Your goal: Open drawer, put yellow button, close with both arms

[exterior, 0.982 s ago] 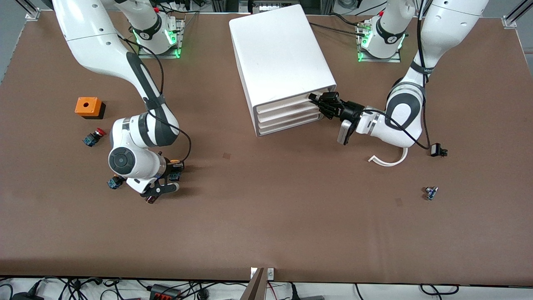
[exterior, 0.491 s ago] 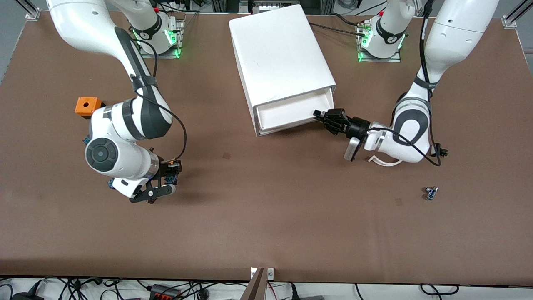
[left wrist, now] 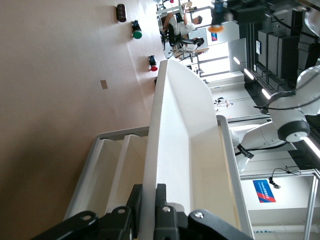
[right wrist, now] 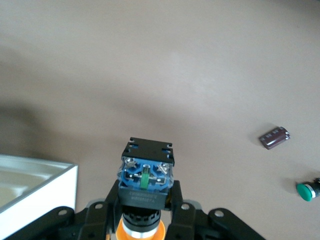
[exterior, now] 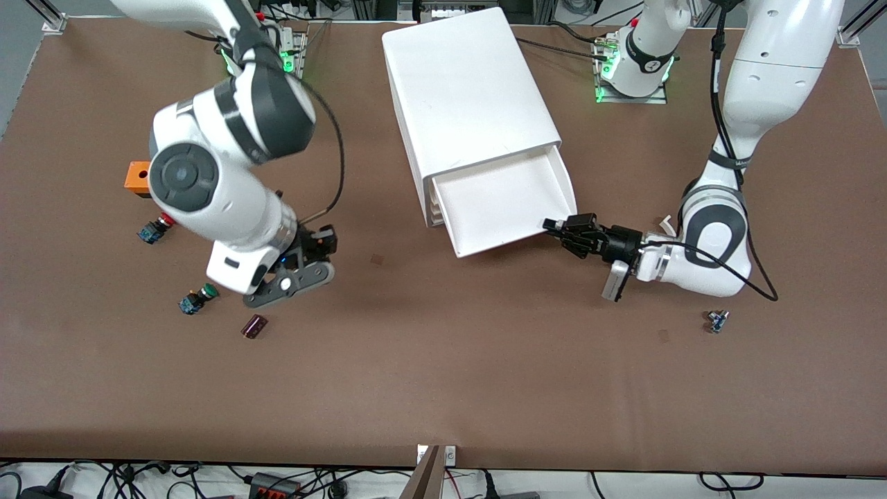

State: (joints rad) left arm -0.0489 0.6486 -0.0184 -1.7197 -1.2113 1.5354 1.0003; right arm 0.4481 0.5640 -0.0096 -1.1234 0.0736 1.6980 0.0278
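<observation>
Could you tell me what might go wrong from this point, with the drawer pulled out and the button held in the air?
1. The left gripper pinches only the corner of the drawer front; it may slip, or pull the drawer askew.
2. The right gripper holds the yellow button by its body over bare table; a loose grip could drop it before it reaches the drawer.

drawer (exterior: 502, 204): white, pulled open | yellow button (right wrist: 145, 177): held aloft over table
</observation>
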